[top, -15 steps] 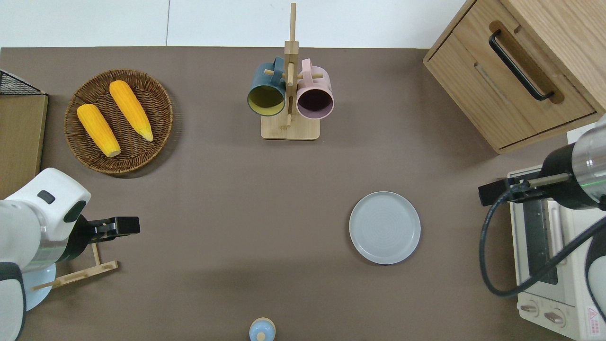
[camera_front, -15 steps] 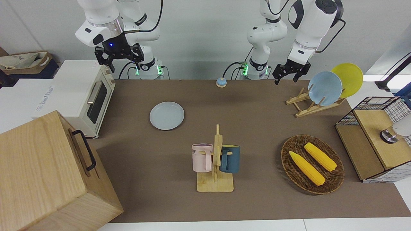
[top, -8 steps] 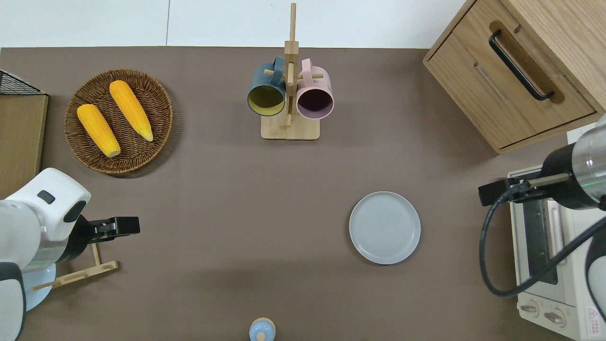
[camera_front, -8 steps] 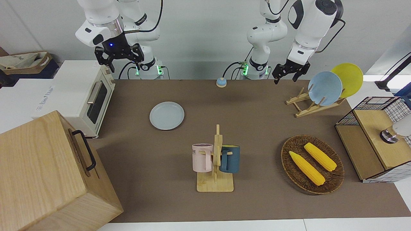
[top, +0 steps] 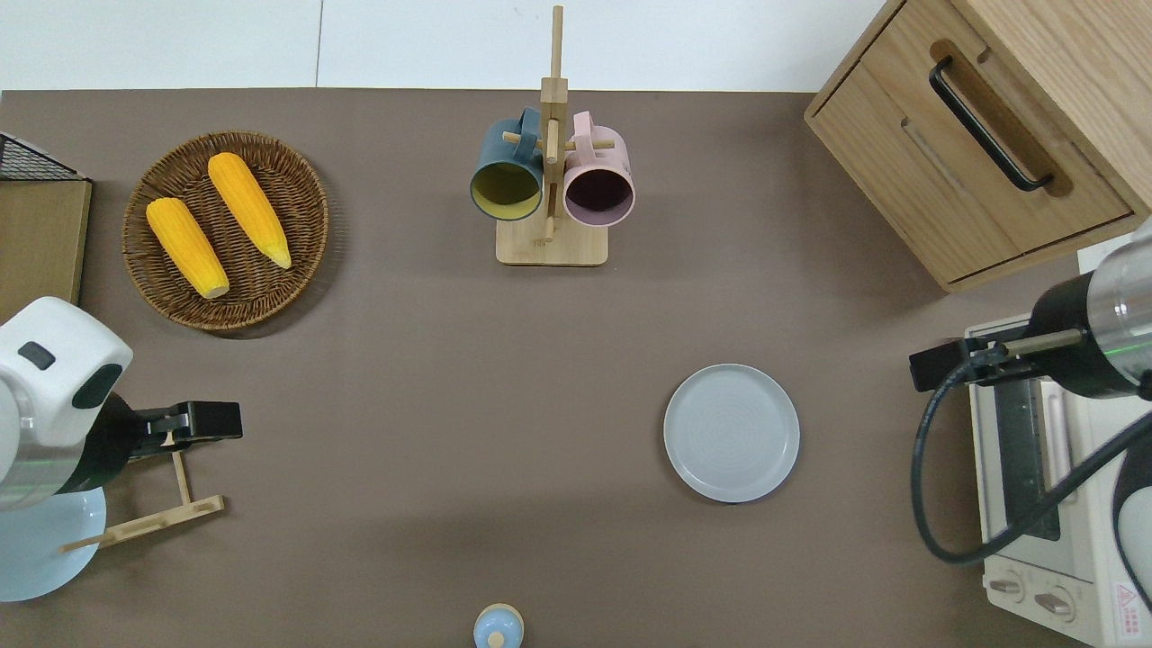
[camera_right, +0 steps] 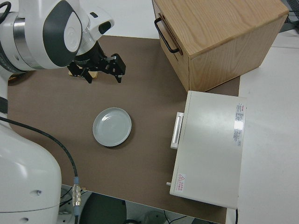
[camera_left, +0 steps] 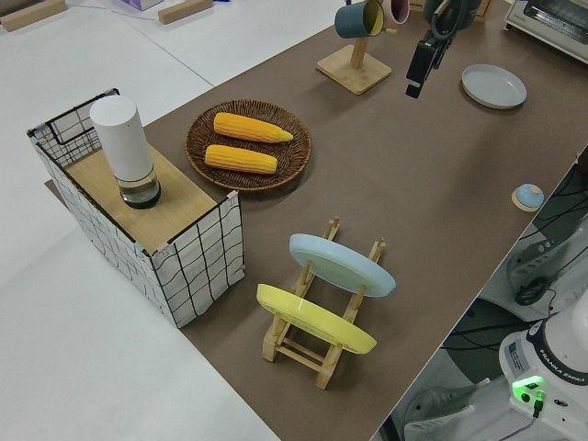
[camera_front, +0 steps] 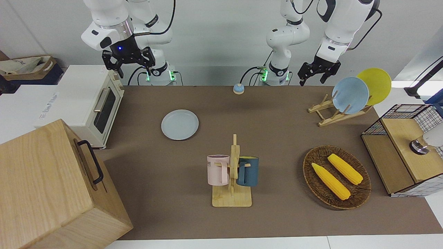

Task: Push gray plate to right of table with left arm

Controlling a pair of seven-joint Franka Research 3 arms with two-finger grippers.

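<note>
The gray plate lies flat on the brown table, toward the right arm's end, a short way from the toaster oven. My left gripper hangs open and empty in the air over the wooden plate rack, far from the gray plate. The right arm is parked, its gripper open and empty.
The rack holds a sky-blue plate and a yellow plate. A corn basket, a mug tree, a small bell, a toaster oven, a wooden cabinet and a wire crate also stand around the table.
My left arm has drawn back a little toward its own end of the table and risen slightly. The gray plate and the right arm have not moved.
</note>
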